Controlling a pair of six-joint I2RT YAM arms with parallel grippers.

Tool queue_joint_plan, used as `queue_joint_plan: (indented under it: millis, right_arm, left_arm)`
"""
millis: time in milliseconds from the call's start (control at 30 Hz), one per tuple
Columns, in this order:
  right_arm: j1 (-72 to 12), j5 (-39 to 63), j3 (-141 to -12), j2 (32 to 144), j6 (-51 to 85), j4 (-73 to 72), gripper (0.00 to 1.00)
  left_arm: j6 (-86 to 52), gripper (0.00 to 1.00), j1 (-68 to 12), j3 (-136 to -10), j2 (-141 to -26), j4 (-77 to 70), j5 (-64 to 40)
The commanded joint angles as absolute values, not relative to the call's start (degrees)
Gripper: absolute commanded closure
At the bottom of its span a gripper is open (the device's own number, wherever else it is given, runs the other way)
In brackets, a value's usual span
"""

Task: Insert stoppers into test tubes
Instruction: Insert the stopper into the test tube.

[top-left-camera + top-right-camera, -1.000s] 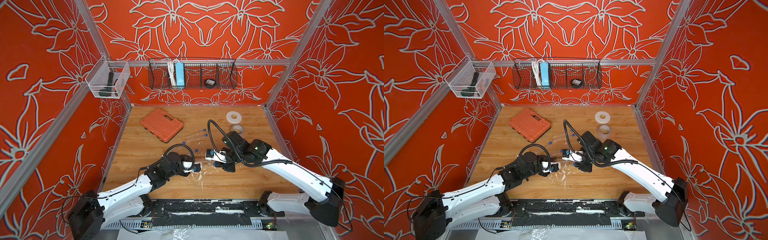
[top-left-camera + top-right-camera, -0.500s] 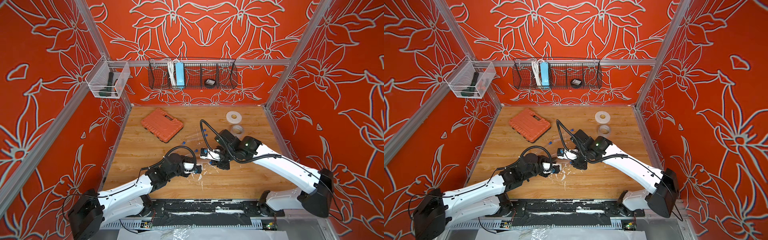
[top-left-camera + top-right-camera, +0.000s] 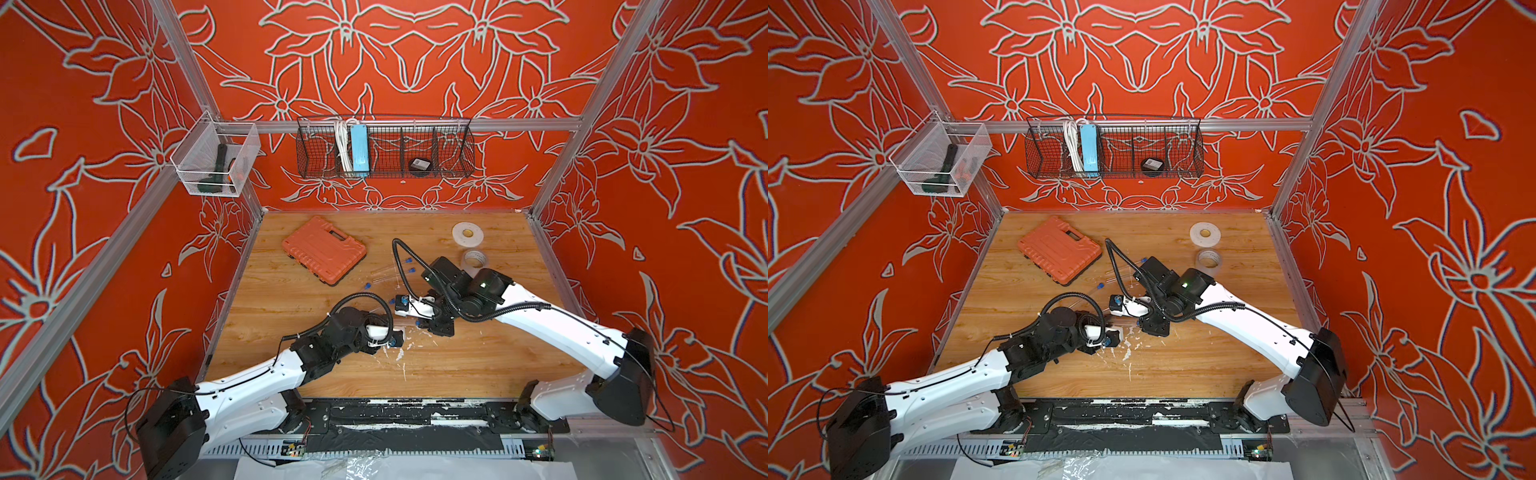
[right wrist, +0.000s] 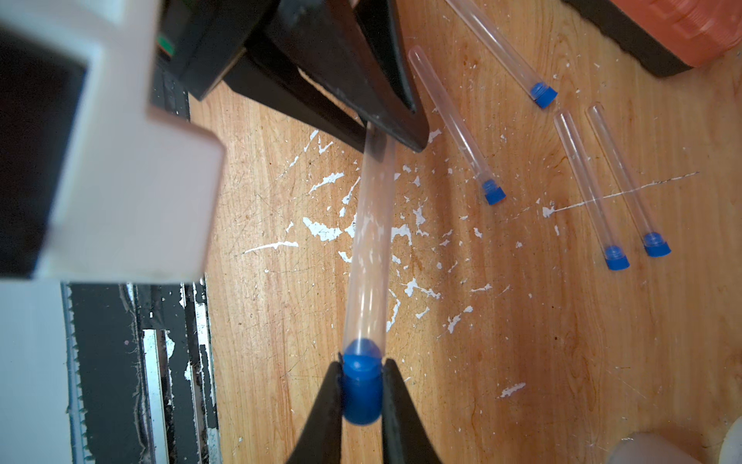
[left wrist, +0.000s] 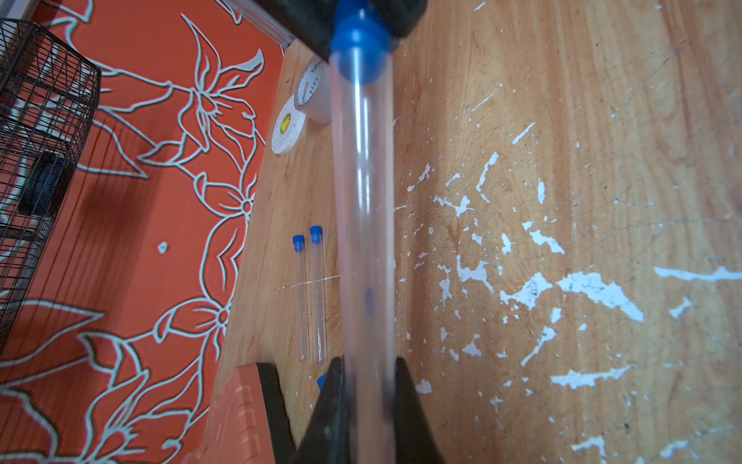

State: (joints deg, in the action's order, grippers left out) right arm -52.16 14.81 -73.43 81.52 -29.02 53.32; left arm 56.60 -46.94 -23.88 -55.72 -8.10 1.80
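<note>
Nearest, over the scuffed, white-flecked front half of the tabletop [image 3: 478,374]: left fingers [image 5: 333,405] clenched on the shaft of one clear test tube [image 5: 363,225], gripping the end away from its mouth. Tube spanning the gap between the two arms, clear of the wood.

At the tube's mouth: right fingers [image 4: 401,418] pinching a bright blue stopper [image 4: 361,389] from both sides, rounded tip inside the clear wall, wider cap outside. Both sets of fingers meeting end to end along the one tube in both top views.

Just beyond, flat on the wood: two stoppered tubes [image 5: 318,297] side by side, nearly parallel, blue caps on the same end. Two more capped ones [image 4: 455,122] lying apart from that pair, closer to the front.

Farther back: closed orange case [image 3: 324,249] toward the left wall; two tape rolls [image 3: 468,235] toward the right, one behind the other.

On the back wall: black wire basket [image 3: 384,145]. On the left wall, near the back corner: clear bin [image 3: 216,160].
</note>
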Motion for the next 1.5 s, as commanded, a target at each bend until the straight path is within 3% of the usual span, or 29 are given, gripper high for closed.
queue_joint_plan:
  millis: [0, 267, 467, 767, 1467]
  right_arm:
    - [-52.7, 15.4, -76.4, 83.7, -29.3, 52.5, 0.86]
    - [-52.7, 20.4, -82.4, 90.2, -28.3, 52.5, 0.89]
    - [-52.7, 23.9, -84.1, 92.9, -27.0, 47.4, 0.9]
    - [-52.9, 28.2, -84.6, 94.4, -25.3, 39.9, 0.89]
    - [-53.0, 35.5, -81.8, 95.1, -18.6, 26.1, 0.84]
  left_arm:
    - [58.7, 1.0, -49.3, -23.5, -55.6, -8.5, 0.8]
    - [63.3, 1.0, -56.6, -23.4, -55.9, -7.2, 7.7]
    - [64.4, 1.0, -60.1, -21.9, -53.1, -11.5, 6.7]
    - [66.8, 1.0, -60.2, -19.6, -47.5, -17.8, -2.8]
    - [66.8, 1.0, -60.2, -19.6, -48.4, -19.9, -3.9]
